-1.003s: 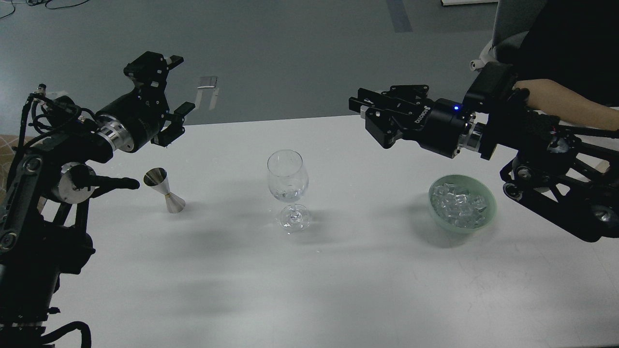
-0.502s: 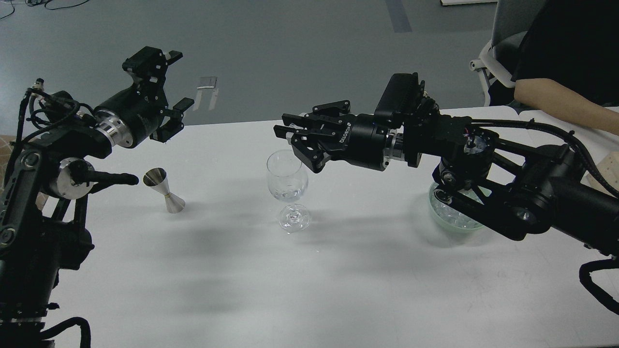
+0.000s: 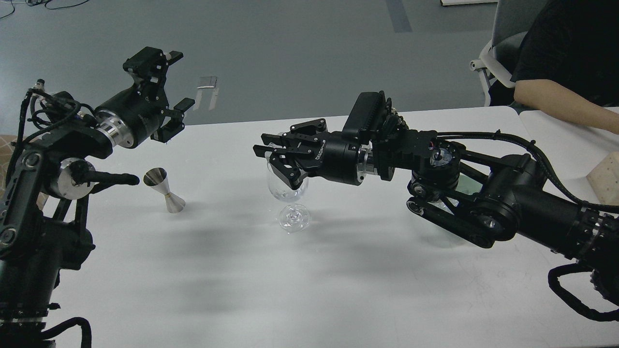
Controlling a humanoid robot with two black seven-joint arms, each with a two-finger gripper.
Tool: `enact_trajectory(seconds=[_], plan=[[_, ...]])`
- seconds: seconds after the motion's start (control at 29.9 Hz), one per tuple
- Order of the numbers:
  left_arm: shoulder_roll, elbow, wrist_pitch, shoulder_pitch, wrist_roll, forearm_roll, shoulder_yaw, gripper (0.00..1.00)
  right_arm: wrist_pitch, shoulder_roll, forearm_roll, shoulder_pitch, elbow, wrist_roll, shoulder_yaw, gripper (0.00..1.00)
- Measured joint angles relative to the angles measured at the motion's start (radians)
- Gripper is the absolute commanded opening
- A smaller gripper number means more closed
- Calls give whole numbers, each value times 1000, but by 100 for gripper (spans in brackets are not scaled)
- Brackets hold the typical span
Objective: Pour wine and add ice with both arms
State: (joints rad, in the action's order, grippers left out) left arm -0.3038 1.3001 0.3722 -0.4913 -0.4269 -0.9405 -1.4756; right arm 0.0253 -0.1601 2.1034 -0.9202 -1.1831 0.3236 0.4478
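Directly below the right gripper (image 3: 273, 162), the wine glass (image 3: 287, 191) stands upright on the white table (image 3: 338, 270), some ice (image 3: 286, 195) visible in its bowl; these fingers are narrowly parted, contents indiscernible. Left gripper (image 3: 172, 82) fingers are spread wide, holding nothing, above the steel jigger (image 3: 166, 190).

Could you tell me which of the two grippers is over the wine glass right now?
The right gripper: it reaches in over the rim of the wine glass. The left gripper hangs open, far off above the steel jigger.

Clear glossy glass wine glass (image 3: 287, 193); polished metal jigger (image 3: 165, 190); matt white table (image 3: 309, 290).
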Motion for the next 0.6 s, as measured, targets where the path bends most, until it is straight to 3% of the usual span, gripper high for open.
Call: enact_trajectory(seconds=[0.27,0.6], plan=[[7,1,0,6,0,0,0,98,-1,8,0,4,8,0,-17,3],[8,1,0,8,0,1,0,98,-1,14,-1,4,9,-6,-15,23]])
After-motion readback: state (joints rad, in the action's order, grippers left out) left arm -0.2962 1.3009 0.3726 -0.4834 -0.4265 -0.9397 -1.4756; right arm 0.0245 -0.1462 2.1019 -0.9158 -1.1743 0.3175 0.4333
